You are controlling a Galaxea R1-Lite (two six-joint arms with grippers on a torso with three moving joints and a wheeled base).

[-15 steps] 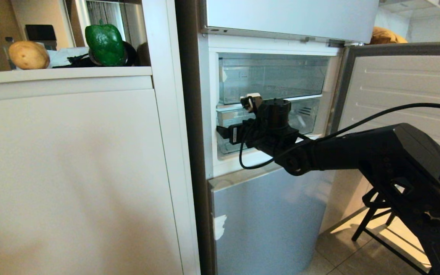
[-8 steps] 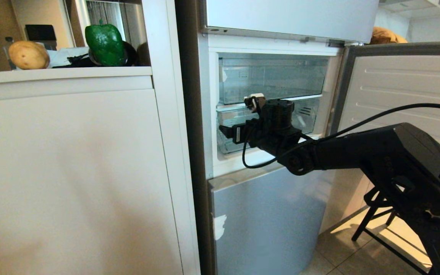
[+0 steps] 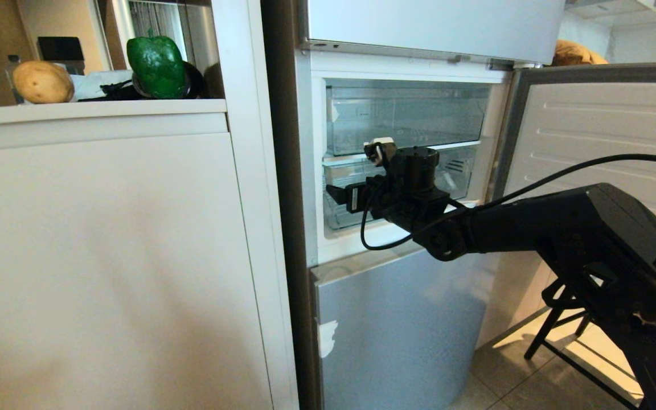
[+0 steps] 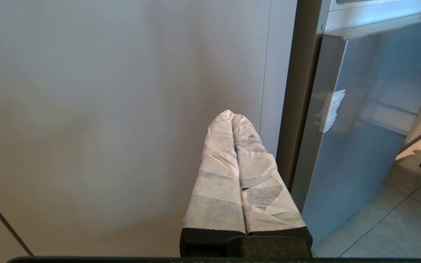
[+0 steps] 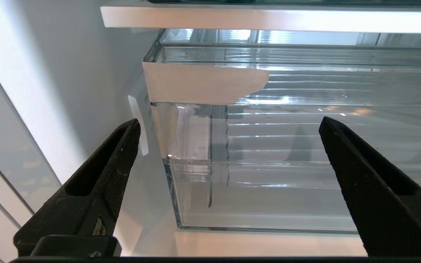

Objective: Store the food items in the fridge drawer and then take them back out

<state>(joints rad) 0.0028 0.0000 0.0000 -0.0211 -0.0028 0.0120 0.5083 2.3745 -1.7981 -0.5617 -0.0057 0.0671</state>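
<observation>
The tan potato (image 3: 42, 81) and the dark green bell pepper (image 3: 157, 65) sit on the white counter (image 3: 94, 108) left of the fridge. The clear ribbed fridge drawer (image 3: 462, 168) is the lower of two in the open compartment and is pushed in. My right gripper (image 3: 370, 196) hovers just in front of its left half. In the right wrist view this gripper (image 5: 228, 122) is open and empty, facing the drawer (image 5: 287, 182) and the pale sticker (image 5: 199, 86) on its front. My left gripper (image 4: 232, 115) is shut, parked low beside the cabinet.
A second clear drawer (image 3: 408, 117) sits above. The fridge door (image 3: 601, 131) stands open to the right, and the silver lower door (image 3: 402, 324) is closed. A tall white cabinet (image 3: 106, 256) fills the left. Black chair legs (image 3: 556, 324) stand on the tiled floor.
</observation>
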